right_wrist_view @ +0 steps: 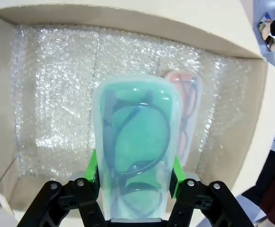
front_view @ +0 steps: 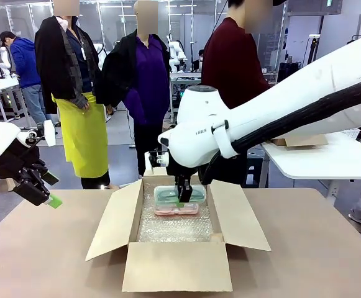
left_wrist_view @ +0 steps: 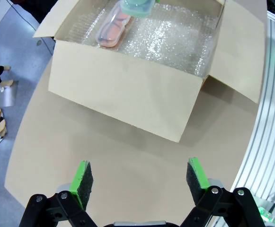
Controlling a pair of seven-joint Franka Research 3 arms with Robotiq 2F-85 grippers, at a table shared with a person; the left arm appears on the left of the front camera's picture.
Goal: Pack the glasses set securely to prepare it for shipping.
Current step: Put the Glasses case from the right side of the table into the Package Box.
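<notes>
The right gripper reaches down into the open cardboard box with its green pads pinching the mint-green glasses case across its width near the middle, so the case sticks out past the pads on both sides. The pinkish glasses case already lies flat on the bubble wrap lining the box floor, towards the far wall. From the front, the green case hangs just over it; whether the two touch cannot be told. The left gripper hovers over the bare worktop on its own side of the box, jaws spread wide and holding nothing. The main risk I see is in the release. If the green case is let go while partly over the pink one, it may land with one edge propped up, then slide or tip and end up crooked. Pushing further down instead could press case against case and strain a clear lid. The smooth plastic may also pivot between the pads. Nothing steadies the box, so a nudge against a wall could shift it.
</notes>
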